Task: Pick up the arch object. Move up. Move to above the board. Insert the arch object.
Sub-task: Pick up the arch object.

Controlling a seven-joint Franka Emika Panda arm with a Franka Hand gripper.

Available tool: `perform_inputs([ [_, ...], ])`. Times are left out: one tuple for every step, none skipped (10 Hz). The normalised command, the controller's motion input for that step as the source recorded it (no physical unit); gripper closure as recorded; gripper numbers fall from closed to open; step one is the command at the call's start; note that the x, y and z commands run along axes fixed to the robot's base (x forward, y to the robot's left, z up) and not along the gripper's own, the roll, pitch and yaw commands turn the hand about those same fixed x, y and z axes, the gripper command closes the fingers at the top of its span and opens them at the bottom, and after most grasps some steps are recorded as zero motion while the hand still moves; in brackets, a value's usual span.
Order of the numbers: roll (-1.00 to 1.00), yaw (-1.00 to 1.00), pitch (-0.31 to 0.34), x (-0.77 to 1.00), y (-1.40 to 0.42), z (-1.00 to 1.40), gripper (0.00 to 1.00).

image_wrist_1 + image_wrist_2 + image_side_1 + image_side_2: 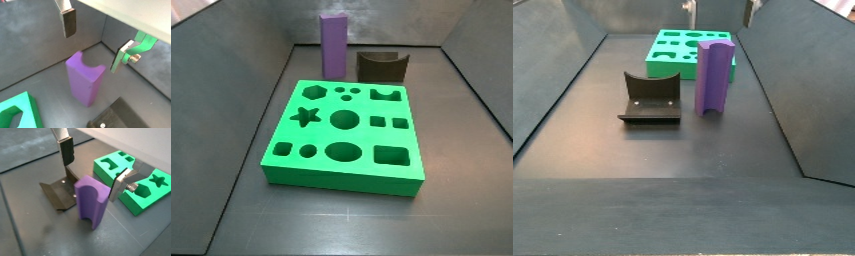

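The arch object (714, 78) is a tall purple block with a scooped notch. It stands upright on the dark floor beside the board (667, 68), a bright green slab with dark cut-outs. In a side view my gripper (720, 12) hangs just above the arch object, apart from it. Both wrist views show the gripper (95, 44) (92, 172) open. Its silver fingers (69, 22) (119, 185) stand wide on either side of the purple arch object (83, 77) (91, 200), with nothing held between them. A side view shows the arch object (333, 45) behind the board (338, 180), with no gripper in frame.
The dark fixture (649, 100) (381, 67) stands close beside the arch object and also shows in both wrist views (59, 195) (123, 117). Grey walls (787, 70) enclose the floor on all sides. A corner of the board (23, 102) lies near the arch object's base.
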Motion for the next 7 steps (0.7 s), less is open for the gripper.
perform_inputs([
  [0.11,0.00,-0.239,-0.17,-0.19,-0.79,0.00],
  [0.06,0.00,-0.230,-0.04,-0.05,-0.68,0.00],
  [0.00,0.01,-0.240,0.00,0.00,-0.50,0.00],
  [0.00,0.03,-0.250,0.00,0.00,-0.48,0.00],
  [0.00,0.05,-0.250,0.00,0.06,-0.45,0.00],
  [0.01,0.05,-0.237,0.00,0.00,-0.42,0.00],
  [0.00,0.00,-0.051,0.00,-0.05,-0.04,0.00],
])
